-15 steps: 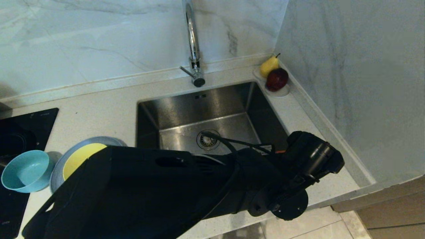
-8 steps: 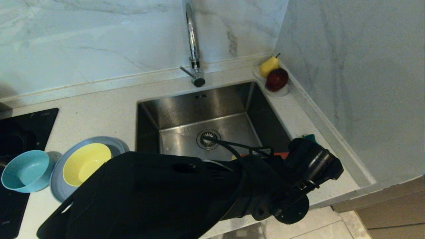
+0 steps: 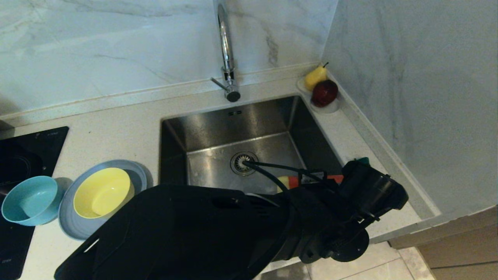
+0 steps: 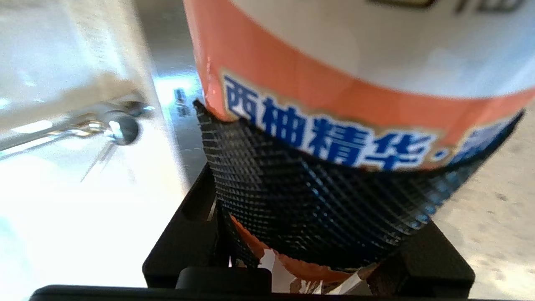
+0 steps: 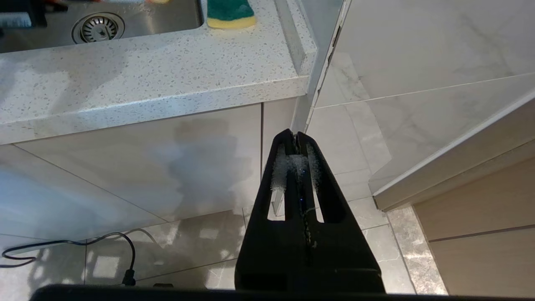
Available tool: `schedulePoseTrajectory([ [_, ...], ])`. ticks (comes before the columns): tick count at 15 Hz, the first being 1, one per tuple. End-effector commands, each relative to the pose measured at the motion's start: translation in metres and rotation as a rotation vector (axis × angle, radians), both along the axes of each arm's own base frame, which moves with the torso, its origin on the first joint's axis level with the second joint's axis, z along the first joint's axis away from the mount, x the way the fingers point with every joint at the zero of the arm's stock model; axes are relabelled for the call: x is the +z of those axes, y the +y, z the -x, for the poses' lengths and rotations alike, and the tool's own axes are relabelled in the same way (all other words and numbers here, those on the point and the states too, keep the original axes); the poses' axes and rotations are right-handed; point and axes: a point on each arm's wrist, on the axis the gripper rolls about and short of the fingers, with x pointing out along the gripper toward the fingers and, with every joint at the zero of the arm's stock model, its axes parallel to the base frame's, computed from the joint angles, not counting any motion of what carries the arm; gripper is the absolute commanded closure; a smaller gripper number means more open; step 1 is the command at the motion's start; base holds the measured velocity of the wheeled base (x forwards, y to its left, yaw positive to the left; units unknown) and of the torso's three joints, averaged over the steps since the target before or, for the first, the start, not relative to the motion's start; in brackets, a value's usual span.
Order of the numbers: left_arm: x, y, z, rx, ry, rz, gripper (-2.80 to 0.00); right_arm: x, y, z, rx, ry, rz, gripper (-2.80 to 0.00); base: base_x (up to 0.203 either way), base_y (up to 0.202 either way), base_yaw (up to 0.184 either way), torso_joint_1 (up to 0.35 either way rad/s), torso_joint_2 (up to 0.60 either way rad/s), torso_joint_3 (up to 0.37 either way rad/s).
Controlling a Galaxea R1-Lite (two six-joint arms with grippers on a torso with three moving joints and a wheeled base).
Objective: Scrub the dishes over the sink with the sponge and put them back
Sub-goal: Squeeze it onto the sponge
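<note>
- An orange-and-white labelled plastic bottle (image 4: pixel 334 83) is gripped by the left gripper (image 4: pixel 317 234), lower centre-right of the head view.
- The right gripper (image 5: pixel 297 144) is parked with fingers closed.

Your left arm (image 3: pixel 218 229) covers the near rim of the sink (image 3: pixel 202 128) and the front edge of the bench (image 3: pixel 116 132) in the head view, so the left gripper's fingers (image 4: pixel 200 225) stay out of sight there. Beyond them, only a strip of the orange bottle (image 3: pixel 307 180) shows. Of the sponge (image 3: pixel 363 160) just past the fingers, you see one green corner. In the left wrist view the bottle fills the picture, cut off above and to one side, its lettering (image 4: pixel 326 138) blurred and only partly legible. The grey-blue plate (image 3: pixel 74 229) lies half under the yellow bowl (image 3: pixel 102 192). The faucet (image 3: pixel 225 50) runs off the top edge.
</note>
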Motion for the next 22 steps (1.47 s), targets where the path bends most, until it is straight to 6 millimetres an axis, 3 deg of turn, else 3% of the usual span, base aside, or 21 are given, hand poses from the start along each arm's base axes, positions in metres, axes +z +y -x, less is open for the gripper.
schedulePoseTrajectory([
  [1,0.005,-0.002,0.0,-0.018,-0.027,-0.044,0.0,0.0,0.0,0.0,0.001,-0.001,0.0,0.0,0.0,0.0,0.0,0.0,0.0,0.0],
  [4,0.013,-0.006,-0.003,-0.02,-0.092,-0.101,0.0,0.0,0.0,0.0,0.001,-0.001,0.0,0.0,0.0,0.0,0.0,0.0,0.0,0.0],
  [22,-0.015,-0.015,-0.009,0.072,-0.129,-0.255,0.0,0.0,0.0,0.0,0.001,-0.001,0.0,0.0,0.0,0.0,0.0,0.0,0.0,0.0],
])
